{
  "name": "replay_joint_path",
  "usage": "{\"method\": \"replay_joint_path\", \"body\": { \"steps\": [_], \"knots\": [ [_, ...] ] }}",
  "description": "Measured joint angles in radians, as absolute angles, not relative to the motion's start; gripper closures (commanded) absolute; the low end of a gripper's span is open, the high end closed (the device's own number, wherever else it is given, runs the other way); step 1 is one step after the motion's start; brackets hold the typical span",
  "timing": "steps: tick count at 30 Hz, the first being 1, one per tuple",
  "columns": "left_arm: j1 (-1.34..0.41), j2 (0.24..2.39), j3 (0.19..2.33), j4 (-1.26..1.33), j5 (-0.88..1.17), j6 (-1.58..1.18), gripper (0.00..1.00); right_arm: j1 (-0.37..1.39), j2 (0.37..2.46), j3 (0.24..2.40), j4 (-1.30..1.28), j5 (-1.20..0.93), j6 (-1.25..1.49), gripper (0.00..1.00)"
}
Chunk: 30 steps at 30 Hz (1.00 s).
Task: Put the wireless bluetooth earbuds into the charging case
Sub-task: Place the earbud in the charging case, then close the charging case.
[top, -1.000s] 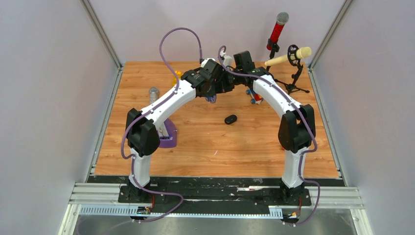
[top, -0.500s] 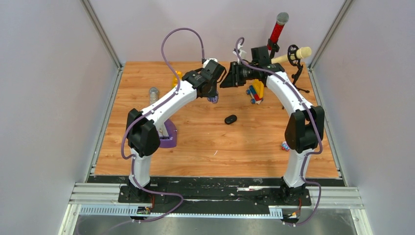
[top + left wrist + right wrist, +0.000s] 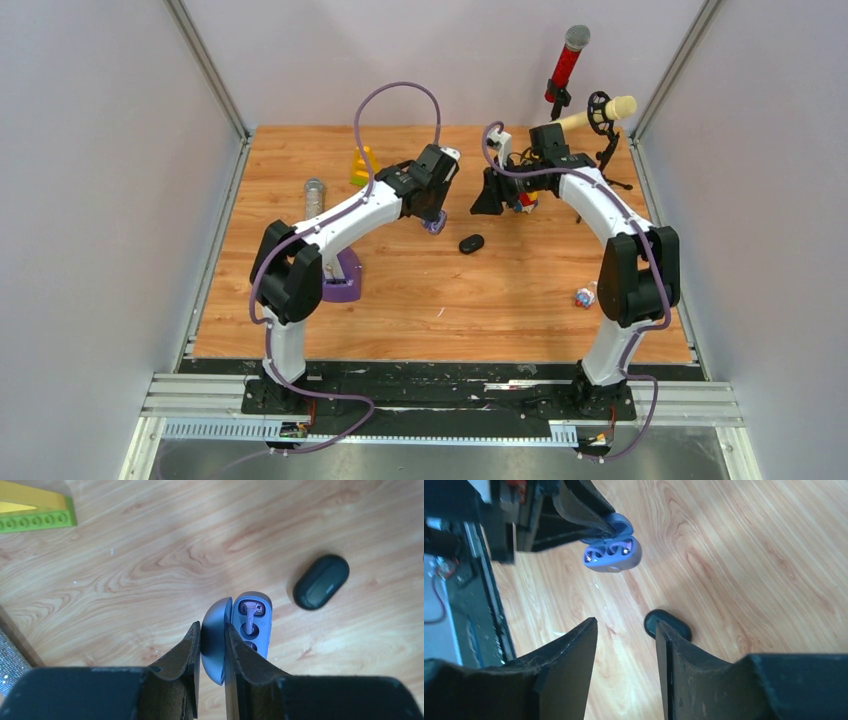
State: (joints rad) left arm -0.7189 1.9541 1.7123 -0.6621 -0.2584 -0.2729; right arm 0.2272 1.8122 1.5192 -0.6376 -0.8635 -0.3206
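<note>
My left gripper [image 3: 212,627] is shut on the raised lid of an open purple charging case [image 3: 251,622] and holds it well above the table. A purple earbud [image 3: 252,611] lies in the case's far socket. The case also shows in the top view [image 3: 435,225] and the right wrist view [image 3: 611,555]. A closed black case [image 3: 471,243] lies on the wood to its right, and shows in the left wrist view [image 3: 320,581] and right wrist view [image 3: 667,622]. My right gripper [image 3: 626,625] is open and empty, above the table beside the black case. No black earbuds show.
A yellow and green brick [image 3: 362,165] and a silvery cylinder [image 3: 314,190] stand at the back left. A purple stand [image 3: 345,275] sits by the left arm. Toy blocks [image 3: 522,195], two microphones [image 3: 590,115] and a small red and blue bottle [image 3: 583,297] are on the right.
The two grippers, close together a second ago, have parted. My right gripper drew back to the right. My left gripper came nearer with the purple case.
</note>
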Motion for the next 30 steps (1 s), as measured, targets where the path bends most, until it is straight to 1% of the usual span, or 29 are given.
{"method": "replay_joint_path", "body": {
  "steps": [2, 7, 9, 15, 23, 26, 28, 30],
  "knots": [
    [-0.719, 1.935, 1.682, -0.658, -0.217, -0.235, 1.0, 0.21, 1.812, 1.494, -0.648, -0.906, -0.427, 0.46],
    [-0.719, 1.868, 1.663, -0.642, -0.081, -0.166, 1.0, 0.143, 1.81, 1.478, -0.722, -1.084, -0.709, 0.44],
    [-0.719, 1.845, 1.663, -0.63, -0.019, -0.144, 1.0, 0.127, 1.81, 1.468, -0.741, -1.15, -0.793, 0.4],
    [-0.719, 1.806, 1.663, -0.604, 0.21, -0.087, 1.0, 0.119, 1.81, 1.395, -0.811, -1.32, -1.005, 0.39],
    [-0.72, 1.806, 1.652, -0.603, 0.376, -0.054, 1.0, 0.124, 1.81, 1.379, -0.896, -1.425, -1.152, 0.39],
    [-0.72, 1.806, 1.651, -0.602, 0.4, -0.049, 1.0, 0.131, 1.819, 1.399, -0.973, -1.439, -1.204, 0.39],
    [-0.72, 1.806, 1.651, -0.602, 0.407, -0.046, 1.0, 0.138, 1.845, 1.45, -1.06, -1.45, -1.265, 0.39],
    [-0.72, 1.806, 1.651, -0.602, 0.407, -0.046, 1.0, 0.144, 1.888, 1.521, -1.179, -1.46, -1.358, 0.31]
  ]
}}
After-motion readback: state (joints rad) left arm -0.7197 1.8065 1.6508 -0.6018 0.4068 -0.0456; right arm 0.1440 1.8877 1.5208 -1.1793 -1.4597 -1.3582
